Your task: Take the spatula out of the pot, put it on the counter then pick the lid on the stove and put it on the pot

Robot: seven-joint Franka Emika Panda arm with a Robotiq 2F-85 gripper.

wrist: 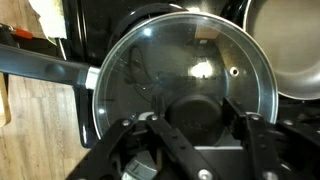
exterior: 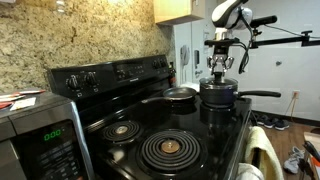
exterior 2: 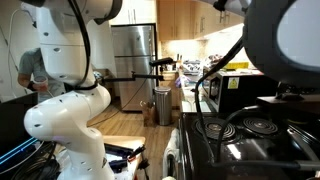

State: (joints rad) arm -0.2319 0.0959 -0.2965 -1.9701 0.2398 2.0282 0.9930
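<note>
One lid [wrist: 170,60] sits on your one pot [exterior: 220,98] — one frying pan [exterior: 180,95] just beside. Your end effector [exterior: 222,68] hangs above the lid, fingers partly closed — gripping its knob.

Arm [exterior 2: 62,118] glossy white, bulbous rounded segments; pincer [exterior: 220,68] black, angular.
</note>
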